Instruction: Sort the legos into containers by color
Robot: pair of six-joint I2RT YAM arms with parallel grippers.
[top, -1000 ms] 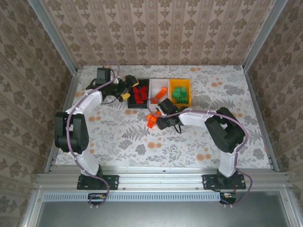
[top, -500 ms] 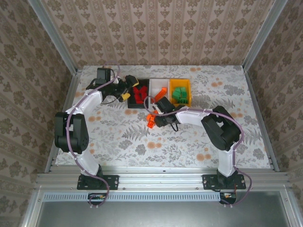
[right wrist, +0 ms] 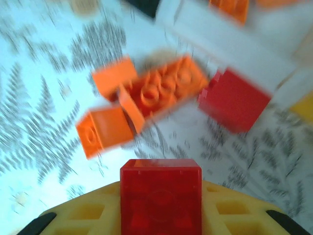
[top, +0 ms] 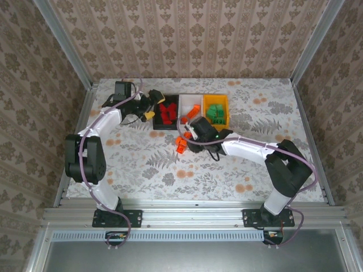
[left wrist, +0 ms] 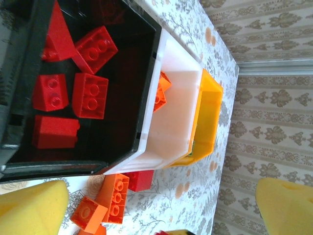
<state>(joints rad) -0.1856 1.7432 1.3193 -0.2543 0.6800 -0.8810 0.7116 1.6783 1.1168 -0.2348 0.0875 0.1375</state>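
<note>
Since a second ago the right arm has stretched out flatter and the right claw (top: 186,131) has narrowed from half open to a tight pinch. A red lego (right wrist: 161,193) now sits between its yellow pads, apparently gripped. The wrist view is blurred, but it has left the bench (top: 142,164). This looks like the pick done, with the carry next.

Just ahead of this claw, loose orange legos (right wrist: 156,90) lie on the bench. A second red lego (right wrist: 234,100) lies ahead-right, against the white bin (left wrist: 171,117). The black bin (left wrist: 151,73), the red one's likely home, is ahead-left and close by.

The left arm hasn't moved. The left claw (top: 153,105) is spread fully, holds nothing and hovers at the black bin's edge, with sorted red legos (left wrist: 90,95) right below it. The yellow-orange bin (left wrist: 208,122) is furthest from it.
</note>
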